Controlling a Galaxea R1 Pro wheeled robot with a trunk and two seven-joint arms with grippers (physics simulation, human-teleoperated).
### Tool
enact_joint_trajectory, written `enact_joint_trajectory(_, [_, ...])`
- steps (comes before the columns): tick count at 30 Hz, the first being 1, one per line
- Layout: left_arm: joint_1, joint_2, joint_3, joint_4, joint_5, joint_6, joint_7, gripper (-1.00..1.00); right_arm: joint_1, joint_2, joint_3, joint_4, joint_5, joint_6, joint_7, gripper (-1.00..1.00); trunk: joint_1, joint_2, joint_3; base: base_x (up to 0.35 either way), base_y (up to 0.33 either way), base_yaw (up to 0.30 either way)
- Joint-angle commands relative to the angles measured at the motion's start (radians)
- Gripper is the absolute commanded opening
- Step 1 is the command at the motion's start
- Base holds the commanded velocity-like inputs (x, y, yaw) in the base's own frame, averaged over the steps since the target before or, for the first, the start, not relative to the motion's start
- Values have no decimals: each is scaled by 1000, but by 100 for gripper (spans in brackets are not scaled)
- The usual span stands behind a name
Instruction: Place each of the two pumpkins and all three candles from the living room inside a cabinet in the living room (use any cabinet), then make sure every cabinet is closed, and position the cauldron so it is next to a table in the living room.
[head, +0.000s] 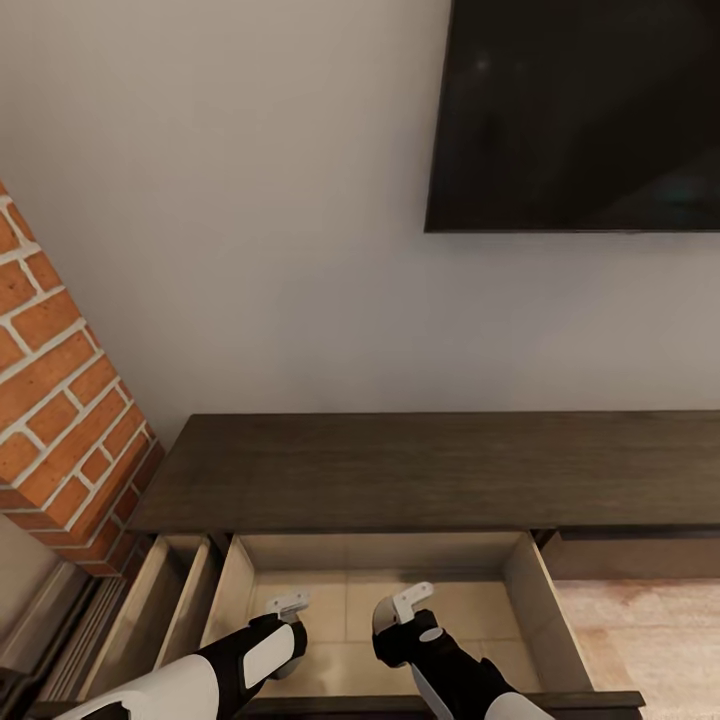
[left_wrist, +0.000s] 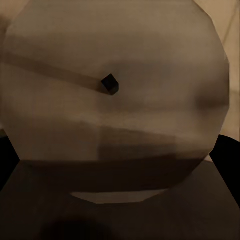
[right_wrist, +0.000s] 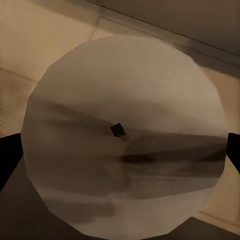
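Note:
The dark-brown cabinet (head: 400, 465) stands against the wall with a pale beige drawer (head: 528, 590) pulled out in front of me. Both arms reach down into that drawer. My left gripper (head: 290, 606) holds a grey candle (left_wrist: 115, 100); its flat pale top and tiny dark wick sit close to the left wrist camera, with a dark finger at each side. My right gripper (head: 412, 600) grips a second candle (right_wrist: 125, 145) the same way, over the drawer's beige floor. In the head view the wrists partly hide both candles. The pumpkins, cauldron and table are out of view.
A narrower drawer (head: 170, 600) stands open just left of the wide one. A red brick column (head: 60, 420) rises at the left, and a black wall-mounted screen (head: 580, 110) hangs above the cabinet. Wood floor (head: 640, 630) lies to the right.

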Motion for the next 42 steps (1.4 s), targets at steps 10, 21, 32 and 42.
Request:
enact_joint_trajectory(10, [0,1,1,0,-2,-1,0,-100,-1,0,0,-6,0,1,0,-100,0,0,-16,0,0,0])
enact_joint_trajectory(21, [26,4,-10,5,-11,-5,-4,-100,-32,-9,1,-12,3,-7,-5,-100,0,0,-23,0,0,0])
enact_joint_trajectory(32, [34,5,-8,3,-36,-1,-4,-100,-40,-7,4,-18,0,3,-5,-100,0,0,-36,0,0,0])
enact_joint_trajectory(42, [-9,50,22,-6,-12,9,0,-100,-44,-3,-1,-39,-3,102,-5,-100,0,0,-52,0,0,0])
